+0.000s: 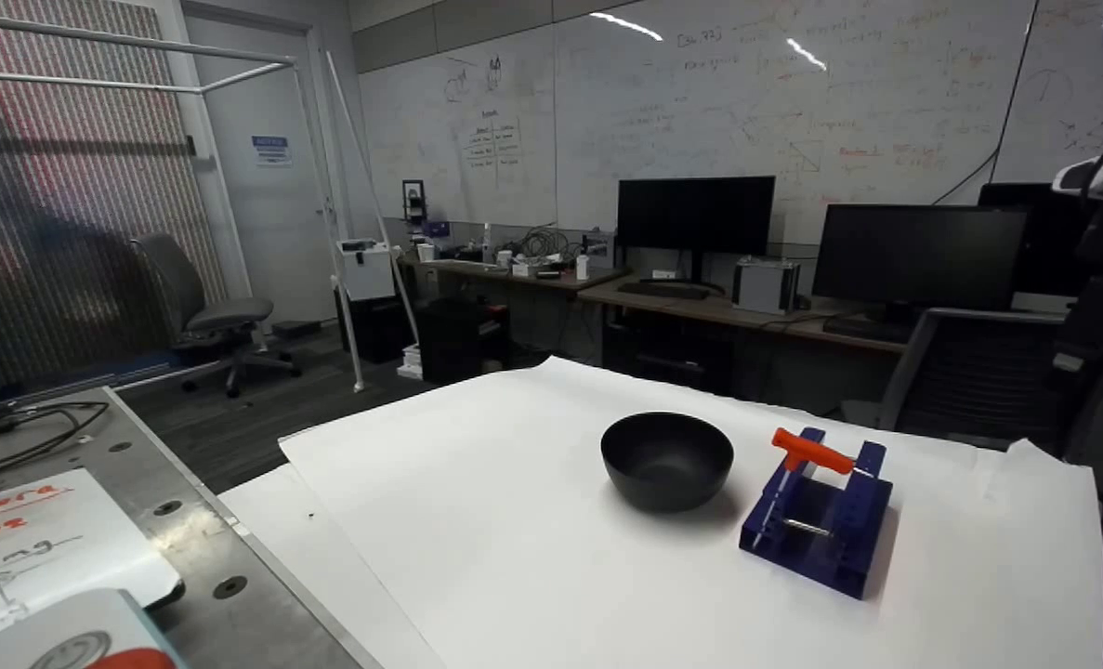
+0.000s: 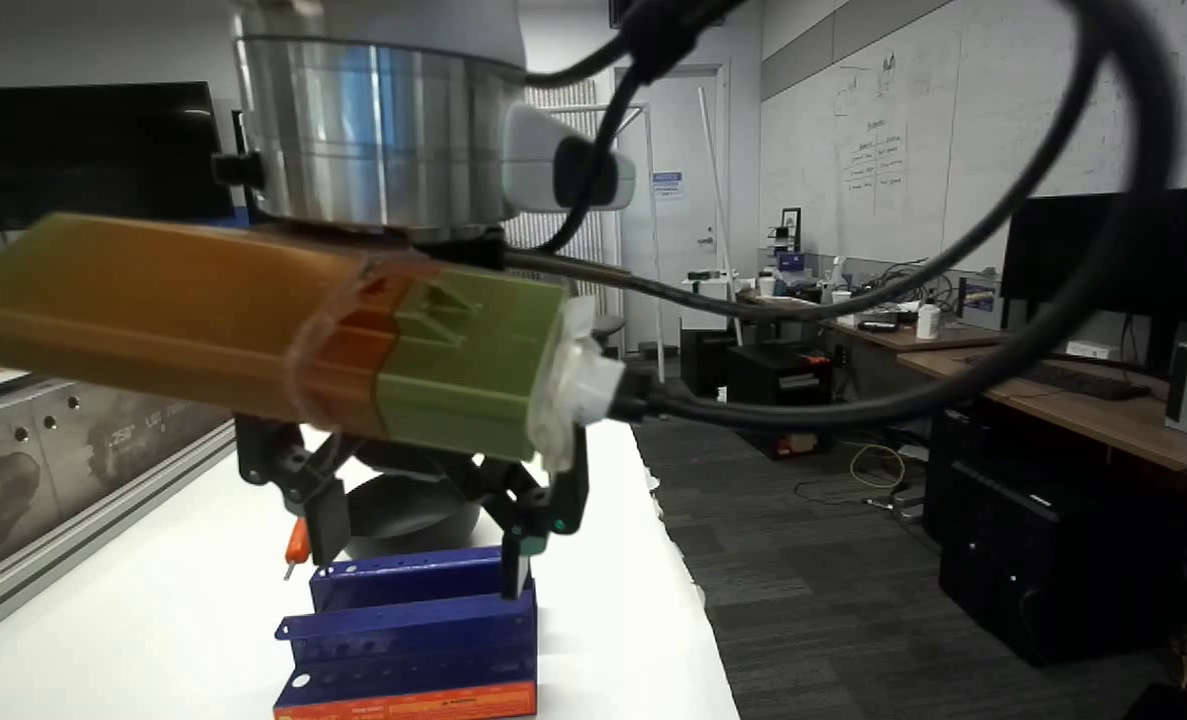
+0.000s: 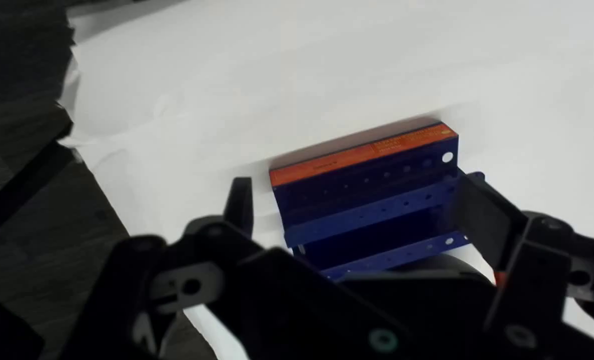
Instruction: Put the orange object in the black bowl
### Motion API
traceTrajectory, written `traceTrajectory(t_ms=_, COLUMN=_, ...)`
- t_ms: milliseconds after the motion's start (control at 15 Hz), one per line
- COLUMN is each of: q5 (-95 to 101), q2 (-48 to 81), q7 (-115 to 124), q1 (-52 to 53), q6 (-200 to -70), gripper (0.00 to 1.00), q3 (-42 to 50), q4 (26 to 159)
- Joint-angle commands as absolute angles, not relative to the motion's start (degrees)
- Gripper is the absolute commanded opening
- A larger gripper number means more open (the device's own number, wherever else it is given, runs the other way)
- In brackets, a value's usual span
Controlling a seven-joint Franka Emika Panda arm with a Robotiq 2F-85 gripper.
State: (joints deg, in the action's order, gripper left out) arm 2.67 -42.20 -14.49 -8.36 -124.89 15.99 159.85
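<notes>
The small orange-red T-handled tool (image 1: 813, 452) is at the dark blue holder of folded, perforated metal (image 1: 850, 520), on the white-paper-covered table (image 1: 477, 557). In an exterior view its handle slants, long axis dropping toward the table's right edge, with a short metal tip at that end; a longer, thin metal shaft slopes down to the holder's left corner nearest the camera. The round black bowl (image 1: 667, 495) stands just beside the holder, on the side away from the table's right edge. The black two-fingered gripper (image 2: 419, 575) is released, its fingers spread wide. The tool is outside their gap: in an exterior view the handle emerges from behind one finger, tip downward; in the wrist view an orange sliver shows just beside the finger at picture right.
</notes>
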Motion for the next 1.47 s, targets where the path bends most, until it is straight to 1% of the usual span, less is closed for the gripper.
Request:
traceTrajectory(t_ms=0, q5=-1.3, q2=-37.1, q7=-10.0, q1=-3.9, q6=-134.3, gripper=1.00, q3=10.9, q4=159.8)
traceTrajectory(t_ms=333, q5=-0.6, q2=-26.8, q7=-3.0, q1=-0.1, q6=-143.5, gripper=1.00, q3=2.5, q4=158.3)
traceTrajectory(t_ms=600, q5=0.8, q2=-19.5, q7=0.2, q1=0.7, q6=-145.6, gripper=1.00, q3=-1.8, q4=155.6)
traceTrajectory(t_ms=1067, q5=5.1, q2=-11.8, q7=4.0, q1=0.8, q6=-150.7, gripper=1.00, q3=-6.0, q4=151.9)
traceTrajectory(t_ms=1400, q5=9.3, q2=-8.4, q7=8.2, q1=0.5, q6=-149.0, gripper=1.00, q3=-6.8, q4=147.4)
